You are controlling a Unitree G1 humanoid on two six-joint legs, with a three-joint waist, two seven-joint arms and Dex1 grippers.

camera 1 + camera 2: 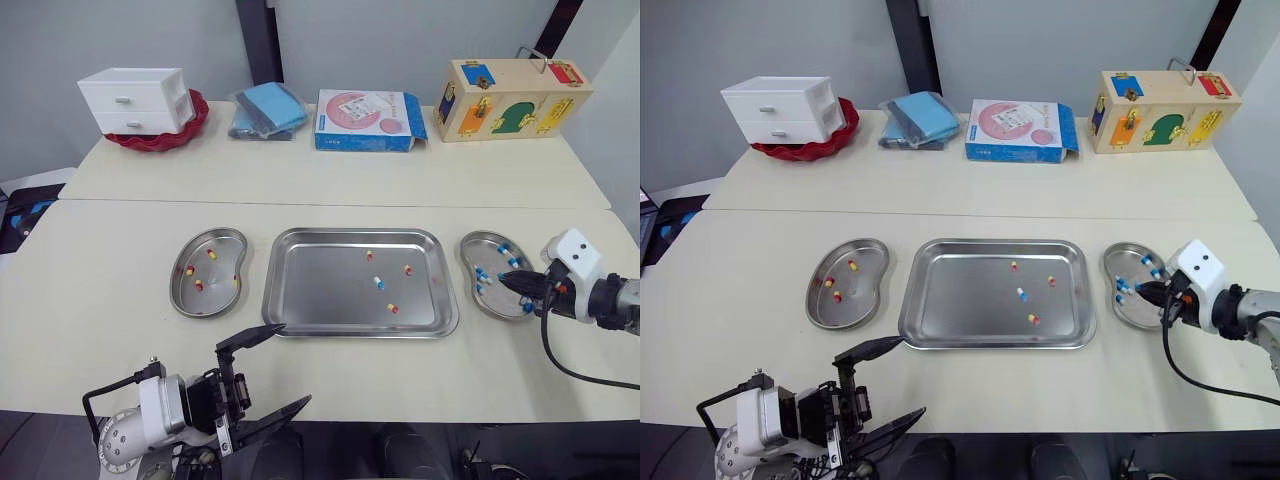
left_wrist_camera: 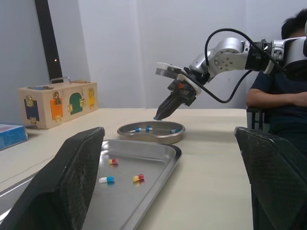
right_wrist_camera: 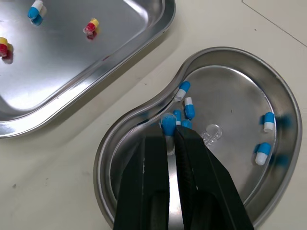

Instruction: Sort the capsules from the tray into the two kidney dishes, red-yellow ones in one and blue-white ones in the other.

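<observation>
Over the desk (image 1: 120, 250), my right fingers (image 3: 151, 182) pinch a blue-white capsule (image 3: 168, 125) above its kidney dish (image 3: 230, 96); left fingers (image 2: 72, 177) gape. Height seems small; release low, gently.

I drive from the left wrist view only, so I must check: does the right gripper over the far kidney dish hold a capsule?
Observer: Yes. The right gripper is shut on a blue-white capsule, over the right kidney dish.
Operator: How many capsules are left in the tray? I count three.
Observer: Four lie in the tray: three loose red-yellow capsules and one loose blue-white one.
Operator: And the other dish?
Observer: The left kidney dish holds three sorted red-yellow capsules.
</observation>
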